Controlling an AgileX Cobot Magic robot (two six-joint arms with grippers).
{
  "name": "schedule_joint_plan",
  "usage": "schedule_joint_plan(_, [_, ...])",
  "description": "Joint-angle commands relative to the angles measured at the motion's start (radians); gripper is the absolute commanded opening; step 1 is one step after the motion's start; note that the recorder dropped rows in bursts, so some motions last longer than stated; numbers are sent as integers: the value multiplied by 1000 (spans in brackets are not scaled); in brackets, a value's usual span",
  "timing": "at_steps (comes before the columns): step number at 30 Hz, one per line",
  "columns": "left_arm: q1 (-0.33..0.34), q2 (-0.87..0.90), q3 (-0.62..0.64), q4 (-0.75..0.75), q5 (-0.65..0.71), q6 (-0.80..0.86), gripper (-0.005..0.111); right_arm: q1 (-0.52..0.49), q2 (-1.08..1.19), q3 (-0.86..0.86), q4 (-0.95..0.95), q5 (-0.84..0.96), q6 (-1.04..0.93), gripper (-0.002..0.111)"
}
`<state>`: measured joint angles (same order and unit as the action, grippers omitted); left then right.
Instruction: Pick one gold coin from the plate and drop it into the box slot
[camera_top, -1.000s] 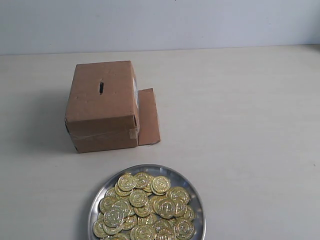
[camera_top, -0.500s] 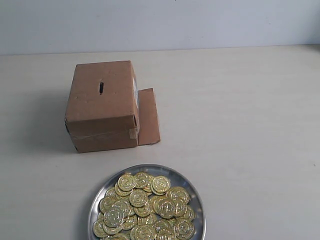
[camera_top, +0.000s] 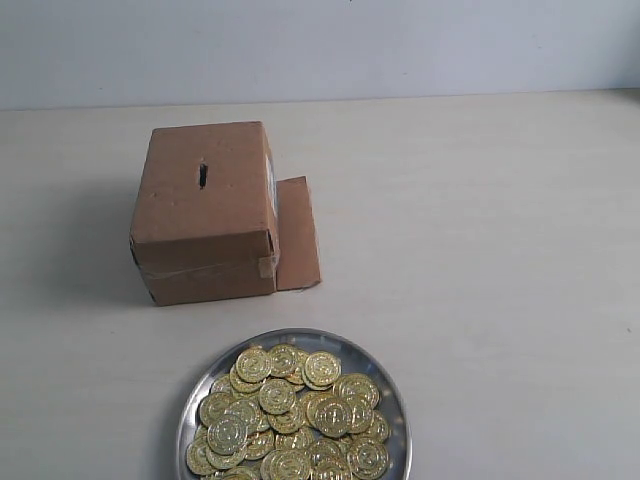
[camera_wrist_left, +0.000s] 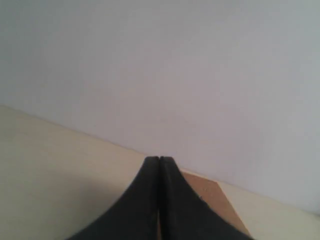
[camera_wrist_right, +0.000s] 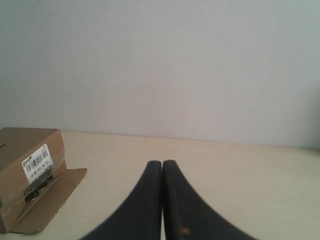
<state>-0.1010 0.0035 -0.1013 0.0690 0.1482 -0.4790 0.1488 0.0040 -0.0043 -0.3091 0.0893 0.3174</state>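
Note:
The silver plate (camera_top: 392, 392) sits at the near edge of the table, piled with several gold coins (camera_top: 290, 415). Behind it stands the brown cardboard box (camera_top: 205, 212), its dark slot (camera_top: 202, 176) in the top face. In the right wrist view the box (camera_wrist_right: 22, 165) shows its white label (camera_wrist_right: 37, 163). Neither arm appears in the exterior view. My left gripper (camera_wrist_left: 159, 161) is shut with nothing in it, a corner of the box (camera_wrist_left: 212, 197) behind it. My right gripper (camera_wrist_right: 162, 165) is shut and empty, well away from the box.
A loose cardboard flap (camera_top: 297, 234) lies flat on the table against the box's right side, also seen as the flap (camera_wrist_right: 47, 197) in the right wrist view. A pale wall (camera_top: 320, 45) bounds the far table edge. Bare beige tabletop (camera_top: 480, 250) spreads to the right.

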Motion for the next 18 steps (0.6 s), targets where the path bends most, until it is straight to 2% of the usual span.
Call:
schedule_joint_plan(1, [3, -4, 61, 23, -20, 5, 0, -5, -4, 4, -3, 3, 2, 0])
schedule_joint_plan(5, [3, -4, 101, 42, -23, 5, 0, -5, -4, 4, -3, 15, 2, 0])
schedule_joint_plan(18, [3, -4, 101, 42, -11, 5, 0, -5, -4, 4, -3, 17, 2, 0])
